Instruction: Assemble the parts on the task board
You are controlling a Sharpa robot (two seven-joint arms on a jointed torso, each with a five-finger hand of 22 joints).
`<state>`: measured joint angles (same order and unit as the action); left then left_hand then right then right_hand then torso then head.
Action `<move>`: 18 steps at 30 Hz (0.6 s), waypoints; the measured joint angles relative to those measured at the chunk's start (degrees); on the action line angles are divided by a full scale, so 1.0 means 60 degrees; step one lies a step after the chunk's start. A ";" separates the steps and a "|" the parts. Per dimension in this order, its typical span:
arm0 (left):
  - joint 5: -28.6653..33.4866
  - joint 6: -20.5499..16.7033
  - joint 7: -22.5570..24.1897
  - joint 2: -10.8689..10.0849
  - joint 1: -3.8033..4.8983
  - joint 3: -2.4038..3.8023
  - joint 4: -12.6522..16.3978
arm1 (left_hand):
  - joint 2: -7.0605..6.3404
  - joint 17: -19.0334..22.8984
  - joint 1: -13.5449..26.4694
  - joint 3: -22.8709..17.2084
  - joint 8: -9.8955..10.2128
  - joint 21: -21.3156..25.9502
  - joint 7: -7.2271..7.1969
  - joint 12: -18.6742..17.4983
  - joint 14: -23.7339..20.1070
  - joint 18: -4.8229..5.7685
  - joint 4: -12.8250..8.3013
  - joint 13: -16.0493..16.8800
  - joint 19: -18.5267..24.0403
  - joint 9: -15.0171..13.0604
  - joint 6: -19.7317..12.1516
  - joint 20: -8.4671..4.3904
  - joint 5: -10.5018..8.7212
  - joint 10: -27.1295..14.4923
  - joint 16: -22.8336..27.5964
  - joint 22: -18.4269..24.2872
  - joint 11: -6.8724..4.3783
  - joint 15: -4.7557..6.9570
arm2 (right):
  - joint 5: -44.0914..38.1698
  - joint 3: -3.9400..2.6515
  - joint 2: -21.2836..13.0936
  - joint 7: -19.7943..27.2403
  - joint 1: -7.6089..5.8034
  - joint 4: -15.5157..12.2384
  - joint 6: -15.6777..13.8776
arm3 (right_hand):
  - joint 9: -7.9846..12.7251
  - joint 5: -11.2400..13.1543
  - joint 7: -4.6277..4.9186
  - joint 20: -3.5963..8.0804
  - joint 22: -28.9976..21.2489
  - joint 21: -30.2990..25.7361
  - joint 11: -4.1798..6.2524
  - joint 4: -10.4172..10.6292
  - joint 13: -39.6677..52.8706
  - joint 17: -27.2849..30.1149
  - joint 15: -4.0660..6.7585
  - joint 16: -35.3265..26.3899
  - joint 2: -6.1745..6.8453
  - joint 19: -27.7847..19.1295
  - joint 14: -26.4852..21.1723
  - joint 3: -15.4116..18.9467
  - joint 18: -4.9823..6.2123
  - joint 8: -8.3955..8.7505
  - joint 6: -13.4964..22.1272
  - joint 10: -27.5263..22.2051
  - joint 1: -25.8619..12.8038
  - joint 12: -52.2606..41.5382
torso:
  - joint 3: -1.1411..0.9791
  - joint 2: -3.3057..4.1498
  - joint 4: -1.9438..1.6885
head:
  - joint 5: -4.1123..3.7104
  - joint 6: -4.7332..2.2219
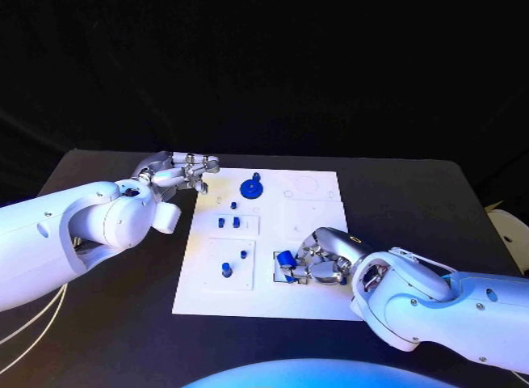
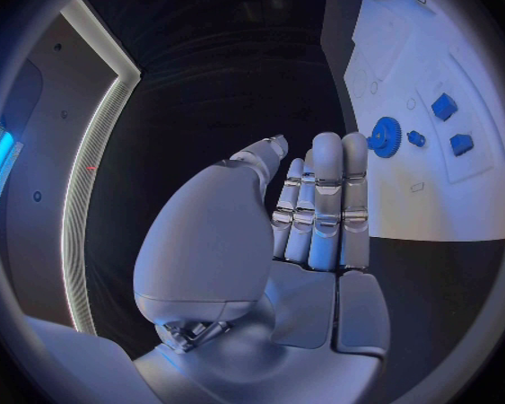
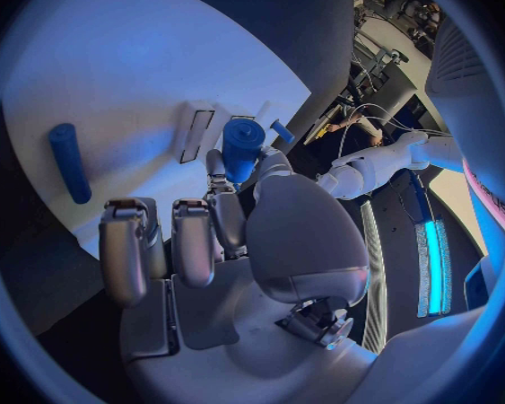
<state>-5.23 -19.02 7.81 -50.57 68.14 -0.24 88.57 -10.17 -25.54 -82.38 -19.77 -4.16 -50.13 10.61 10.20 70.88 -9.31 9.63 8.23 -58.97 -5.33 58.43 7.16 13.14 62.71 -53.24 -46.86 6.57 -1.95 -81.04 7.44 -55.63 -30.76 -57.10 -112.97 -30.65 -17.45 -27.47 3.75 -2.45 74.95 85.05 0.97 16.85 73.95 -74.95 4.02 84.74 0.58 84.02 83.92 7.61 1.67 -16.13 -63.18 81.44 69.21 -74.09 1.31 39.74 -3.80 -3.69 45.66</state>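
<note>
A short blue cylindrical plastic part (image 3: 243,145) is pinched between the thumb and fingertips of the silver many-fingered right hand (image 1: 314,259), which is held low over the near right part of the white flat task board (image 1: 316,212), beside a small rectangular recess there. From the right wrist view the part is seen gripped at its lower end, with its free end pointed up, away from the board; whether it already touches the recess cannot be told from these views. A blue rod-shaped part (image 3: 68,162) lies loose on the board, apart from the hand.

The silver many-fingered left hand (image 1: 178,172) is poised at the far left edge of the board, its fingers straight and together with nothing held between them. A blue gear-like round part (image 1: 253,189) is seated near the far edge, just beside that hand, and small blue pegs (image 1: 228,221) stand in the left-hand plates.

The held piece is judged to be light, rigid and smooth, so it could slip or tilt under a loose pinch. A firm hold across its round sides, with the mating end left free, would suit insertion.
</note>
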 measured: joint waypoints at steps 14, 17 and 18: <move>0.0000 0.0029 -0.0032 -0.0009 0.0000 -0.0002 0.0021 | 0.0000 -0.0001 0.0000 0.0000 0.0000 0.0000 0.0000 0.0000 0.0000 0.0000 0.0000 -0.0001 0.0000 -0.0001 0.0000 0.0000 0.0000 0.0000 0.0000 0.0007 0.0000 0.0000 | 0.0464 -0.0005 0.0276 -0.0049 0.0008 0.0369 0.0196 | -0.0228 0.1901 -0.0127 0.0000 -0.0002 -0.0001 0.0000 -0.0016 0.0034 0.0002 -0.0001 -0.0001 -0.0132 0.0000 0.0000 0.0724 0.0001 -0.0160 -0.0131 0.0000 -0.0745 0.0097 | 0.0000 0.0000 -0.0011 | 0.0069 0.0063; 0.0000 0.0029 -0.0032 -0.0009 0.0000 -0.0002 0.0024 | 0.0000 -0.0001 0.0000 0.0000 0.0000 0.0000 0.0000 0.0000 0.0000 0.0000 0.0000 -0.0001 0.0000 -0.0001 0.0000 0.0000 0.0000 0.0000 0.0000 0.0007 0.0000 0.0000 | 0.0478 -0.0005 0.0285 -0.0085 0.0008 0.0390 0.0217 | -0.0286 0.2790 -0.0128 0.0000 -0.0002 -0.0032 0.0000 -0.0010 0.0026 0.0002 -0.0001 -0.0002 -0.0021 0.0000 0.0000 0.0933 0.0001 -0.0158 -0.0130 0.0000 -0.1081 0.0187 | -0.0001 0.0000 -0.0007 | 0.0070 0.0063; 0.0000 0.0029 -0.0033 -0.0009 0.0000 -0.0002 0.0025 | 0.0000 -0.0001 0.0000 0.0000 0.0000 0.0000 0.0000 0.0000 0.0000 0.0001 0.0000 -0.0002 0.0000 -0.0001 0.0000 0.0000 0.0000 0.0000 0.0000 0.0007 0.0000 0.0000 | 0.0478 -0.0005 0.0286 -0.0101 0.0008 0.0397 0.0223 | -0.0300 0.2968 -0.0128 0.0000 -0.0003 -0.0065 0.0000 0.0000 0.0015 0.0002 -0.0001 -0.0002 0.0036 0.0000 0.0000 0.0944 0.0001 -0.0157 -0.0130 0.0000 -0.1138 0.0187 | -0.0001 0.0000 -0.0007 | 0.0066 0.0063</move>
<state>-5.23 -18.85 7.61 -50.62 68.15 -0.26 88.73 -10.17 -25.55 -82.38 -19.77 -4.16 -50.14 10.61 10.20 70.88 -9.31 9.63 8.22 -58.97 -5.34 58.43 7.16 13.14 62.72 -53.24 -46.82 6.57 -1.95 -78.18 7.41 -53.92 -31.36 -57.05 -110.59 -29.32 -19.25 -9.67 2.98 -2.46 74.93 84.66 0.97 16.85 74.04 -74.93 4.01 84.73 0.80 84.02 83.92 13.28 1.67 -17.08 -63.96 81.44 62.38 -72.97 1.30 39.74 -3.84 -3.29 46.04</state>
